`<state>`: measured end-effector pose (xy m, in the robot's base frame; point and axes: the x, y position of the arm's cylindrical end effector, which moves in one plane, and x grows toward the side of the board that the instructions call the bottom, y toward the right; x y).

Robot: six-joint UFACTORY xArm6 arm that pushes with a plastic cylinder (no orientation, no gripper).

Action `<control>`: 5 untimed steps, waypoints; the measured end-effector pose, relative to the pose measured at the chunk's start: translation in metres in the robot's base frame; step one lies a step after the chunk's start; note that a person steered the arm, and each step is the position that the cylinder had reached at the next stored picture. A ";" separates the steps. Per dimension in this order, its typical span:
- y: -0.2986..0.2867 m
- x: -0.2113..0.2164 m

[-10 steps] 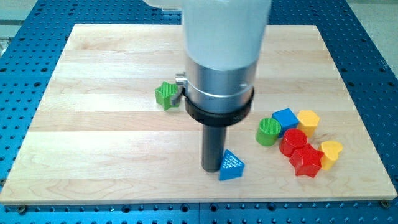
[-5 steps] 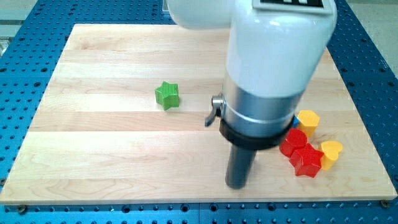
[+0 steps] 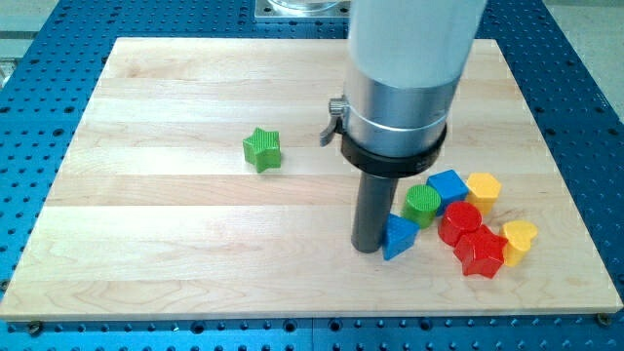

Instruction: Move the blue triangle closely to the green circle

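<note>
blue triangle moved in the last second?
Yes. The blue triangle shifted toward the view's right and slightly up, now beside the green circle; my tip sits at its left.

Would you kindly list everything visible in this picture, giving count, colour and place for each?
green star: one, green, alone at the view's left of centre
blue triangle: one, blue, just below the green circle
green circle: one, green, left end of the cluster
blue block: one, blue, right of the green circle
yellow blocks: two, one at the cluster's top right, one at its right
red blocks: two, and, cluster's lower part
board: one, pale wood
my tip: one, dark, against the blue triangle's left side
</note>
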<state>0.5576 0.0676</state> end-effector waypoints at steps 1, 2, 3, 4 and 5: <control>0.013 0.021; -0.038 -0.023; -0.073 -0.094; -0.110 -0.102; -0.122 -0.106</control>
